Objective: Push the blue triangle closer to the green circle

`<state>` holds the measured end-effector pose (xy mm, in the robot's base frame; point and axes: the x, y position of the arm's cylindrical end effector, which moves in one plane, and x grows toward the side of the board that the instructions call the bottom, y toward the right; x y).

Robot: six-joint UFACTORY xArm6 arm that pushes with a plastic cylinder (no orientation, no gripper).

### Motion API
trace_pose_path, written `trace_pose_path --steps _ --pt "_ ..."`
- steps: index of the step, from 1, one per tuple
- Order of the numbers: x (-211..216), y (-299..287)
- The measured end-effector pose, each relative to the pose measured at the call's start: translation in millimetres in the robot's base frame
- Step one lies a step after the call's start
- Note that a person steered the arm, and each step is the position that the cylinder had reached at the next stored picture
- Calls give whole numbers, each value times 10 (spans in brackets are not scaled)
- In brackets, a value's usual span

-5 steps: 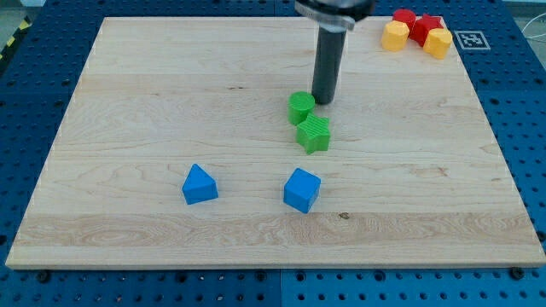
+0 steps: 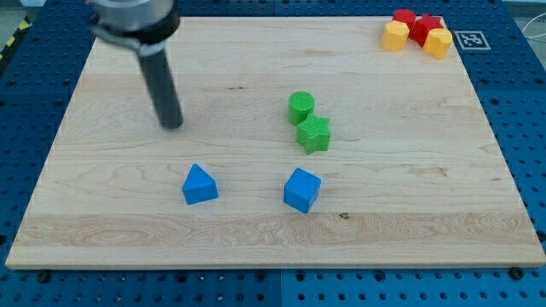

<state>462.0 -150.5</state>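
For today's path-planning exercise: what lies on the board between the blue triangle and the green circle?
In the camera view, only bare wood lies between the blue triangle and the green circle. The green star and blue cube sit off that line, toward the view's right.

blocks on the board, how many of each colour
blue: 2, the blue triangle and blue cube
green: 2, the green circle and green star
red: 2
yellow: 2
total: 8
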Motion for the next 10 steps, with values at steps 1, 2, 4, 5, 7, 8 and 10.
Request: trace_pose_path --steps 1,2,4,5,7,8,10 --pt "697 -14" --pt "1125 188" --pt "954 787" --pt "601 901" --pt "383 1003" --pt "682 999" --pt "1359 612"
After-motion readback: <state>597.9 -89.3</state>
